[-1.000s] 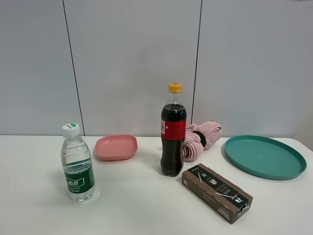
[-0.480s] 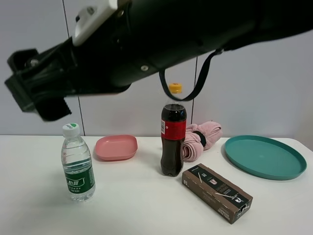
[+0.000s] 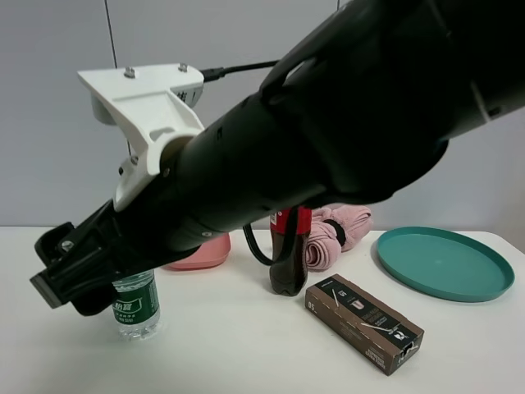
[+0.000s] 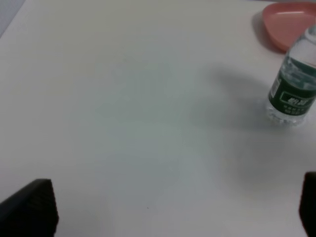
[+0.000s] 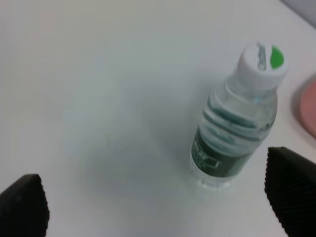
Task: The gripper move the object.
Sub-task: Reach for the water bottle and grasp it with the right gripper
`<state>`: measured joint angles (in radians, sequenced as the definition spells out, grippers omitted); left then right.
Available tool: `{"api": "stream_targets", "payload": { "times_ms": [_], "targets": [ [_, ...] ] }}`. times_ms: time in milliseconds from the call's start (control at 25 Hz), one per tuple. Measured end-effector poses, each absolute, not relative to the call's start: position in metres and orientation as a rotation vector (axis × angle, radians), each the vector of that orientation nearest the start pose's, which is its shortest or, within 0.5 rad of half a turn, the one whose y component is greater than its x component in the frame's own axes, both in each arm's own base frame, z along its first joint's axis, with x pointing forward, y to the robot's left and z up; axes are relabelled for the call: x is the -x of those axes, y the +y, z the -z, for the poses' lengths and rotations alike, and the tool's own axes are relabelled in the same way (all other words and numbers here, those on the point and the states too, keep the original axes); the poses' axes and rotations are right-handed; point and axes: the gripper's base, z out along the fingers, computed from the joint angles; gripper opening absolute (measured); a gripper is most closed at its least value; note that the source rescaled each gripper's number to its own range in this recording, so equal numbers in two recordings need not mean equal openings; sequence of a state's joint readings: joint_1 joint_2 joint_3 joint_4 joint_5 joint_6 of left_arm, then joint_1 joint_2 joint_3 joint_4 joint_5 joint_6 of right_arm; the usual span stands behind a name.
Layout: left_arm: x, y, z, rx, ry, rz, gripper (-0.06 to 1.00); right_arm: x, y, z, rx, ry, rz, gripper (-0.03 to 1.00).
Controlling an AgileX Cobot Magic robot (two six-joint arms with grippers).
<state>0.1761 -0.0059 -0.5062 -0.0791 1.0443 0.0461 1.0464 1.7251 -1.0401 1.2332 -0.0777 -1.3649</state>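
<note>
The small clear water bottle [image 3: 135,305] with a green label stands upright on the white table at the left; my arm hides its top half. My right gripper [image 3: 70,281] reaches across from the right and hangs just in front of and left of it. In the right wrist view the bottle [image 5: 237,133] with its white cap stands between the wide-open black jaws of that gripper [image 5: 155,195], nearer one finger, not touched. My left gripper [image 4: 168,207] is open and empty over bare table, with the bottle [image 4: 291,89] well away from it.
A dark cola bottle [image 3: 287,267] stands mid-table, partly behind the arm. A pink dish [image 3: 203,251] lies behind the water bottle. A pink rolled towel [image 3: 343,228], a teal plate [image 3: 447,264] and a brown box [image 3: 365,322] are on the right.
The black arm came into the exterior view from the upper right and swung down and left. Its gripper has dropped from above the water bottle to bottle height, covering its top.
</note>
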Motion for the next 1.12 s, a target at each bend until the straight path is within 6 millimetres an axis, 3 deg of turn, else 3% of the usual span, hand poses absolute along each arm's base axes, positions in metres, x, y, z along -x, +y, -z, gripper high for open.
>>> {"api": "stream_targets", "payload": {
  "times_ms": [160, 600, 880, 1120],
  "targets": [
    [0.005, -0.007, -0.281, 0.127, 2.01, -0.047, 1.0, -0.199, 0.325, -0.213, 1.135, 1.87, -0.43, 0.71],
    [0.005, -0.007, -0.281, 0.127, 2.01, -0.047, 1.0, -0.205, 0.328, -0.219, 0.997, 1.833, -0.479, 0.71],
    [0.005, -0.007, -0.281, 0.127, 2.01, -0.047, 1.0, -0.209, 0.338, -0.177, 1.059, 1.884, -0.456, 0.71],
    [0.005, -0.007, -0.281, 0.127, 2.01, -0.047, 1.0, -0.21, 0.341, -0.166, 1.069, 1.869, -0.452, 0.71]
  ]
}}
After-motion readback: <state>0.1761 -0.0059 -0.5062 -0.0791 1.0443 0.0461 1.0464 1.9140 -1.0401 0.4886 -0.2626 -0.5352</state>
